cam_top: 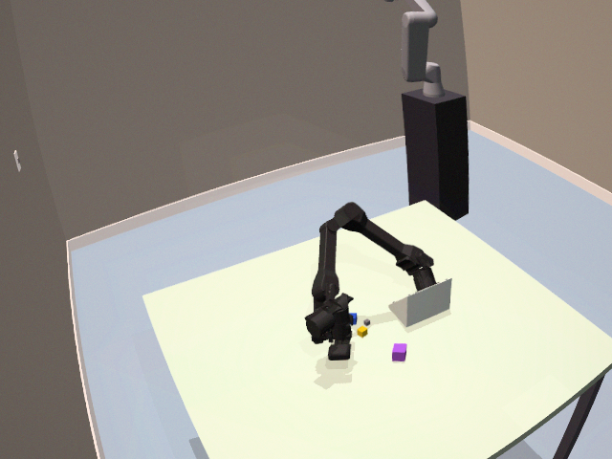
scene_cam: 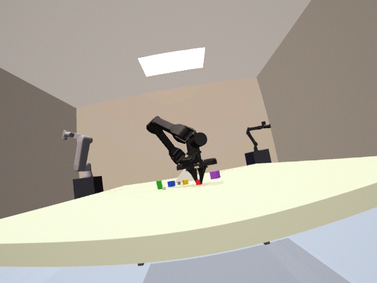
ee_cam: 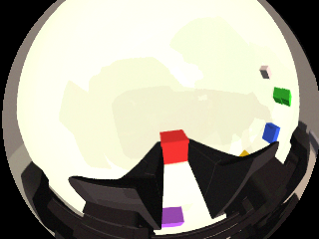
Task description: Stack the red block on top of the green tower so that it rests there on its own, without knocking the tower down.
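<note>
- The gripper points down at the table, its fingers clamped on the red block, which sits on the tabletop.
- In the wrist view the red block fills the gap between the dark fingers.
- The green tower stands upright, well apart to the side.
- Between them lie a blue block and a yellow block; a purple block sits on the other side.
</note>
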`<state>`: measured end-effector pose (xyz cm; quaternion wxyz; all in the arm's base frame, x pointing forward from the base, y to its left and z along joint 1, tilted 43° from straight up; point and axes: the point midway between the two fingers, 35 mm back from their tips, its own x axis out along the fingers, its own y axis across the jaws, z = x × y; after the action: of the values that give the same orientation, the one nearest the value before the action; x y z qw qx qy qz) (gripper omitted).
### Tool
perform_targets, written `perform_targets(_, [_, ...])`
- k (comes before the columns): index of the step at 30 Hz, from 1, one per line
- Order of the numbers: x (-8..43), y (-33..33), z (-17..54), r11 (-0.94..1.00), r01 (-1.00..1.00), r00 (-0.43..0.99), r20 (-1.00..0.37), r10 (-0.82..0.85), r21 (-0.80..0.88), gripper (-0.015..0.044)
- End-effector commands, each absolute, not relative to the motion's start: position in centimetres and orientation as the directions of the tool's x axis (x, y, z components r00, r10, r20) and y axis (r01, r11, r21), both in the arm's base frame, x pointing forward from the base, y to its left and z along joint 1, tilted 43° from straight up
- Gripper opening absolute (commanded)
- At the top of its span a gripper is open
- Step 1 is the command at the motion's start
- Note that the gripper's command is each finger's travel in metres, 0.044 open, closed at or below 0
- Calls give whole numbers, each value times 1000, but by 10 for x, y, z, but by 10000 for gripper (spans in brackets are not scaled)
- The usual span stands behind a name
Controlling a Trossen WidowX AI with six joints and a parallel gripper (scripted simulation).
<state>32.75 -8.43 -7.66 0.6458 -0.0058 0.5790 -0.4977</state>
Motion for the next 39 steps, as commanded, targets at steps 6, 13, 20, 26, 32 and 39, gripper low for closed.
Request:
perform_targets(6, [328,-82,-74,505,635,-165,-742,-650,-584,0])
perform_targets(13, [334,-61,-51,506,633,-164,-741,-651,-585,0])
perform_targets(20, [339,-39,-26,507,633,-164,-742,-650,-585,0])
perform_targets(26, [344,-19,-4,508,633,-164,-742,-649,-584,0])
perform_targets(32, [348,-6,12,508,633,-164,-743,-649,-584,0])
perform_targets(39, [347,-5,12,509,633,-164,-743,-649,-584,0])
